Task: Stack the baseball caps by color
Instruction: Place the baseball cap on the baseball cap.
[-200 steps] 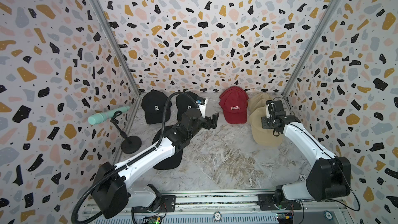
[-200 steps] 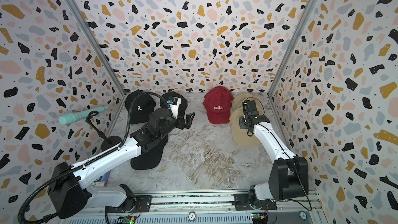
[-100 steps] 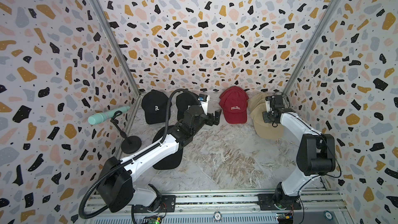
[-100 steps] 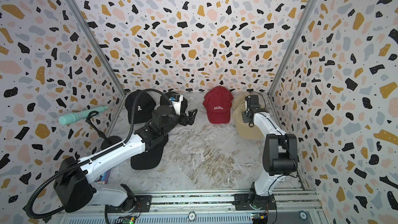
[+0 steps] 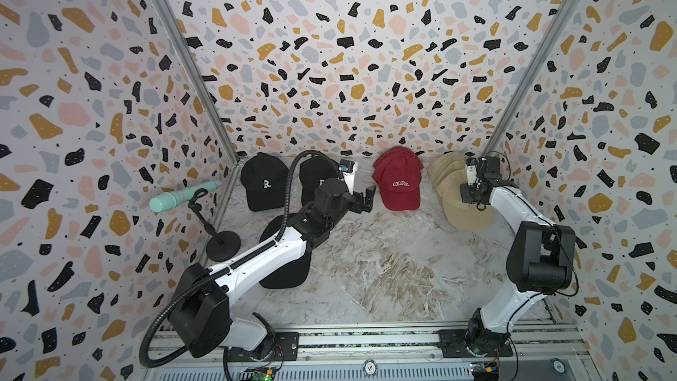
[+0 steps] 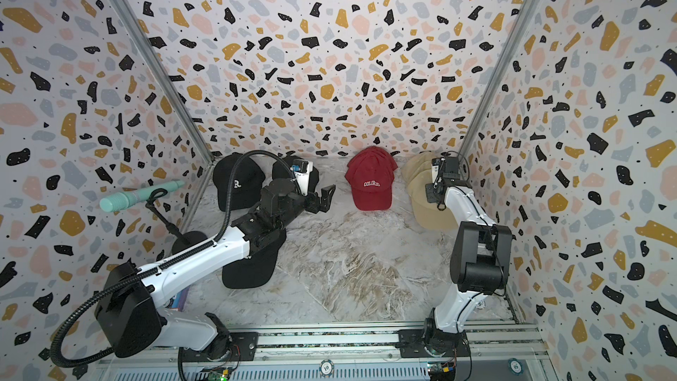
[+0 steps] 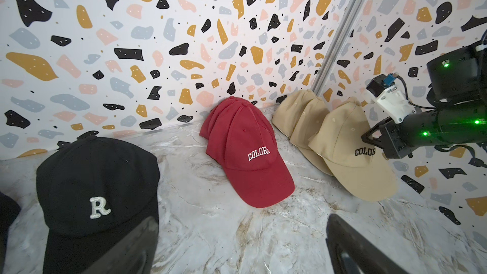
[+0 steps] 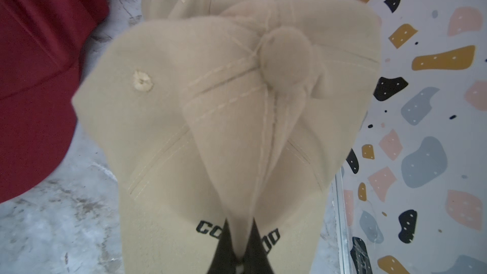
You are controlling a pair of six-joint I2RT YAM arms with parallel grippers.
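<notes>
My right gripper (image 8: 239, 235) is shut, pinching the crown fabric of a tan cap (image 8: 210, 117) lettered in black. That tan cap (image 5: 467, 214) lies against two more tan caps (image 5: 443, 172) in the back right corner. A dark red cap (image 5: 399, 183) with white lettering sits at the back middle, with more red fabric bunched behind it. One black "R" cap (image 5: 263, 183) sits at the back left and another (image 5: 313, 174) is partly hidden behind my left wrist. A third black cap (image 5: 289, 273) lies under my left arm. My left gripper (image 5: 366, 197) hangs open over bare floor left of the red cap (image 7: 247, 154).
A teal microphone (image 5: 183, 197) on a black stand with a round base (image 5: 222, 247) stands by the left wall. Patterned walls close in the left, back and right sides. A metal rail (image 5: 366, 339) runs along the front edge.
My right arm has carried the tan cap back and to the right, up against the other tan caps. My left gripper has moved slightly toward the back, still open.
</notes>
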